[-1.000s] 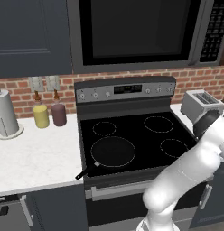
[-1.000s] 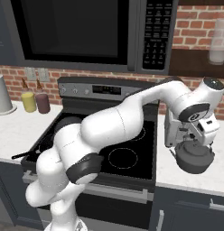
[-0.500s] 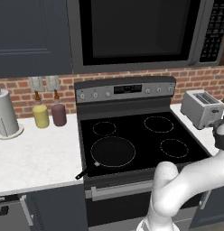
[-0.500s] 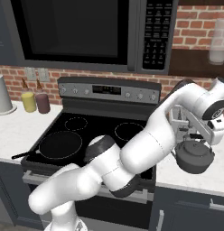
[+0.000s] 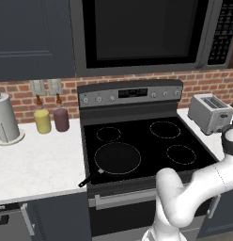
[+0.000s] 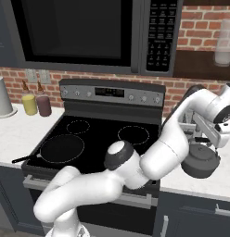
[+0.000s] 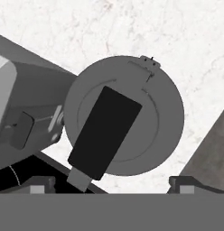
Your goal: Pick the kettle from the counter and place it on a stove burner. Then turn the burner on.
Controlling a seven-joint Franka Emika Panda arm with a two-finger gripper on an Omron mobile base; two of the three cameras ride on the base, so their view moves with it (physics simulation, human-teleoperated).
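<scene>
my gripper [image 6: 214, 137] stands at full spread and holds nothing; i am poised straight over the kettle [image 7: 125, 115], looking down on its round top, with my two finger tips [image 7: 39, 184] just rising at the near edge of my view, one to either side of it

the kettle [image 6: 201, 161] sits directly beneath my hand on the counter [image 7: 177, 40], apart from my fingers, its black handle [image 7: 105, 133] running as a broad strip across the lid at a slant to my jaws. just beside it on one side is the toaster [image 7: 28, 103], close enough that i judge it could catch a finger on the way down

i take the kettle for stiff metal, smooth and rounded, so the body would likely slip; the arched handle is the place to hold, at its crown, with my fingers closing across its width. it may swing or tip under the grip if it carries weight, so i would turn my wrist to square up first

farther off from my hand lies the black cooktop [image 6: 96, 141] and the stove burner [image 6: 133, 134] nearest the kettle, a thin white ring, bare. beyond that, a dark pan [image 6: 59, 150] rests on the large ring
</scene>
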